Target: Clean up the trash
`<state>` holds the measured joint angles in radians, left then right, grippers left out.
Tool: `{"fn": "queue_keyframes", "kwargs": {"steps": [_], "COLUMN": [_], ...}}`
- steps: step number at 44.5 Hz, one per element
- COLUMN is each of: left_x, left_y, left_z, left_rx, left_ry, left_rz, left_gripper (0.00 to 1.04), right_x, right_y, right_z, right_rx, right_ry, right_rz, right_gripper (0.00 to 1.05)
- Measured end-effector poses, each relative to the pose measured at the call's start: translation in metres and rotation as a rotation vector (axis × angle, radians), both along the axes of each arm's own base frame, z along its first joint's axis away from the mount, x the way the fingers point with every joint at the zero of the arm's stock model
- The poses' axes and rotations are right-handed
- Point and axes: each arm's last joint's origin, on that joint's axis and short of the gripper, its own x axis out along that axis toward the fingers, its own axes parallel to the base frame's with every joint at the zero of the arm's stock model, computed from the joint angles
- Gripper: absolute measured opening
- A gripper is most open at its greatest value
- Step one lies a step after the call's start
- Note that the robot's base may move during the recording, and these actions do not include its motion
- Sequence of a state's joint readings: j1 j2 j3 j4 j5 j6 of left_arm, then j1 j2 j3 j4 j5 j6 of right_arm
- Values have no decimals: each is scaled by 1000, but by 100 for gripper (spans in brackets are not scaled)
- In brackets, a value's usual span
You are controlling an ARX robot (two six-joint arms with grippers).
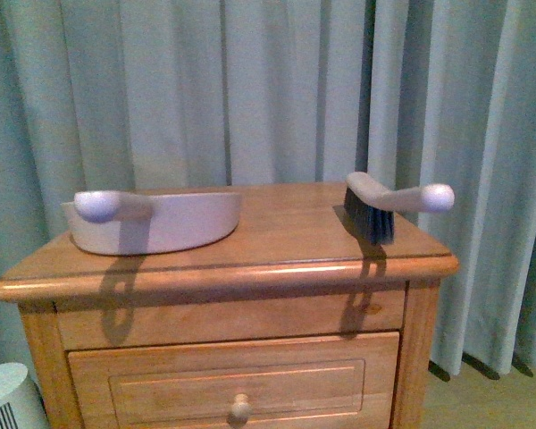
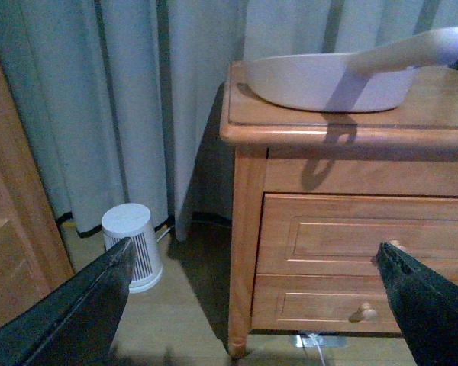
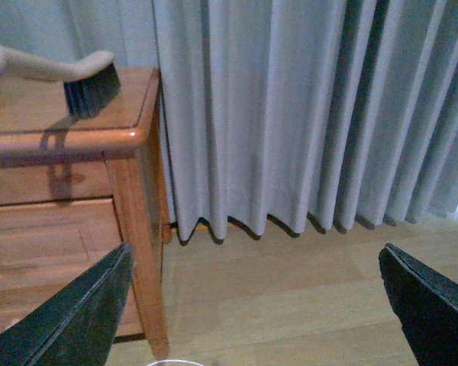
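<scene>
No wad of white tissue paper shows in any view; the trash is hidden or out of view. A pale pink dustpan [image 1: 152, 219] lies on the left of the wooden nightstand's top [image 1: 286, 223], its handle toward me; it also shows in the left wrist view [image 2: 328, 80]. A hand brush [image 1: 384, 204] with dark bristles lies on the right of the top, and shows in the right wrist view [image 3: 69, 76]. My left gripper [image 2: 256, 293] is open, low in front of the nightstand's drawers. My right gripper [image 3: 256, 297] is open, low over the floor beside the nightstand. Neither arm shows in the front view.
Grey curtains [image 1: 277, 89] hang behind the nightstand. A small white ribbed appliance [image 2: 133, 244] stands on the wooden floor left of the nightstand. A wooden panel [image 2: 8, 213] stands further left. A round white rim [image 3: 164, 363] shows at the floor by the right gripper.
</scene>
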<state>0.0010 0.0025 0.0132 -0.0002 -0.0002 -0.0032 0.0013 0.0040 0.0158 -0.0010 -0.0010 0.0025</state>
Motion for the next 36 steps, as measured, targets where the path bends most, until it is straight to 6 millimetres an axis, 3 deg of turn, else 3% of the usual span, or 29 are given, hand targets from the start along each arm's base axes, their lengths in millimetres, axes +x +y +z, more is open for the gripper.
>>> {"fn": "queue_keyframes", "kwargs": {"steps": [23, 28, 31, 36], "left_x": [0, 4, 15, 52], "left_y": [0, 1, 2, -2], "left_z": [0, 1, 13, 67], "left_rx": [0, -47, -48, 53], "left_ry": [0, 146, 191, 234], "left_rz": [0, 68, 62, 60], "left_gripper": [97, 97, 97, 97], "right_x": [0, 0, 0, 0], "right_y": [0, 0, 0, 0], "right_z": [0, 0, 0, 0], "right_rx": [0, 0, 0, 0], "right_ry": [0, 0, 0, 0], "right_rz": [0, -1, 0, 0], "right_gripper": [97, 97, 97, 97]}}
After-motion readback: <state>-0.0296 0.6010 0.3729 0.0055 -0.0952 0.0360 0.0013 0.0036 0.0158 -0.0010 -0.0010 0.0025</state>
